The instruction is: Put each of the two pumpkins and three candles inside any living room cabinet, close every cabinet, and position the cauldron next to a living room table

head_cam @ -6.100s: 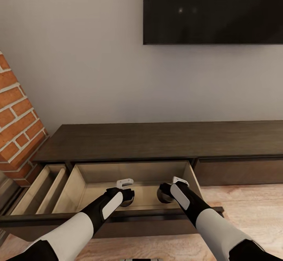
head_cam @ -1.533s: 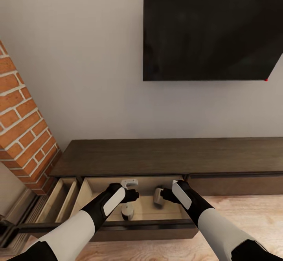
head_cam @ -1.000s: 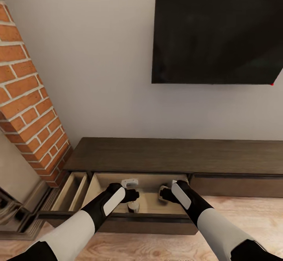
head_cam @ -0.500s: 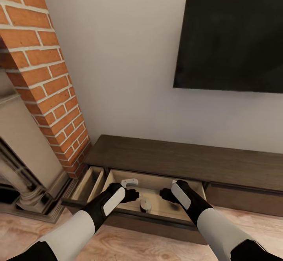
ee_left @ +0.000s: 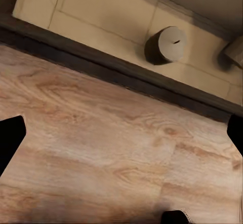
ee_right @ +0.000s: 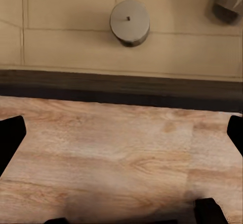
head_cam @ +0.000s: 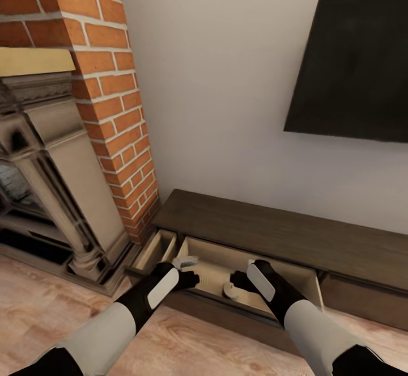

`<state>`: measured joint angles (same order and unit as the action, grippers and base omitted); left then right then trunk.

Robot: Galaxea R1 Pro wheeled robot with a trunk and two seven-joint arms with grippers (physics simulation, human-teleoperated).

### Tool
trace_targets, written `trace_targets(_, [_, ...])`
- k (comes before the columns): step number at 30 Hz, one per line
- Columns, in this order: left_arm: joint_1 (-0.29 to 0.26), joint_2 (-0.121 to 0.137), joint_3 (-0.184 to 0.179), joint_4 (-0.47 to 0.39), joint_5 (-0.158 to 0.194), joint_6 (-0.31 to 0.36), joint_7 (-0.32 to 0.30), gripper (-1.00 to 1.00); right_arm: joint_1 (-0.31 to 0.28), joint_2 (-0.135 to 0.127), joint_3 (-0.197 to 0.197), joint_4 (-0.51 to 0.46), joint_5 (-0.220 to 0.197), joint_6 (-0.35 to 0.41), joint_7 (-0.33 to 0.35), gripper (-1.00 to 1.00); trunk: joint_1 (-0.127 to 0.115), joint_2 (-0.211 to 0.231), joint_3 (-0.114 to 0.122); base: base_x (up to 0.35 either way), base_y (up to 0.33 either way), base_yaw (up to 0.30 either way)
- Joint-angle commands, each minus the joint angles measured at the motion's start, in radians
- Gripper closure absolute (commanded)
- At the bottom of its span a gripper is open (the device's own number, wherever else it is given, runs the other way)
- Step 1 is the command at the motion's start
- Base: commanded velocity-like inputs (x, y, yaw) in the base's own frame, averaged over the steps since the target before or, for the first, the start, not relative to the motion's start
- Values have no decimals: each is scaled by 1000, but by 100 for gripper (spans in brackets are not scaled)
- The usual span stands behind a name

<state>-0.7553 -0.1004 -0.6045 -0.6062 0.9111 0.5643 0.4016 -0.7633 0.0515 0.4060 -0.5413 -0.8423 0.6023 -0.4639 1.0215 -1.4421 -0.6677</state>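
The low dark-brown cabinet [head_cam: 266, 231] stands against the wall with its wide drawer [head_cam: 212, 262] pulled out. A stubby beige candle [head_cam: 231, 290] stands upright on the pale drawer floor; it is the same candle [ee_left: 167, 45] [ee_right: 130, 22] in both wrist views. A second candle [ee_left: 235, 51] [ee_right: 230, 1] lies near it at the picture edge. My left gripper [head_cam: 190, 274] [ee_left: 121, 138] and right gripper [head_cam: 241, 279] [ee_right: 121, 138] hang open and empty over the floor just in front of the drawer. The pumpkins are out of view.
A narrow side drawer [head_cam: 156, 248] is also open at the cabinet's left end. The brick column [head_cam: 113, 98] and stone fireplace [head_cam: 51, 183] stand at the left. A dark TV [head_cam: 354, 75] hangs on the wall. Wood floor [head_cam: 187, 342] lies below my arms.
The camera has swung left and pulled back, bringing the fireplace into view and sliding the cabinet and TV to the right. My arms hold the same pose; the candles stay in the drawer.
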Motion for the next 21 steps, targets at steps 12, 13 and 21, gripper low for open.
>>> trace_targets(12, [-1, 1, 48, -1, 11, 18, 9, -100, 0, -1, 5, -2, -9, 1, -10, -100, -47, 84, 37, -78, 50, 290])
trace_targets(13, [-1, 1, 48, -1, 11, 19, 9, -100, -1, -1, 5, -2, -9, 1, -10, -100, -50, 91, 40, -1, 1, 290])
trace_targets(21, [-1, 1, 48, -2, 11, 19, 9, -100, -1, -1, 5, -2, -9, 1, -10, -100, -62, 112, 49, 0, 0, 290])
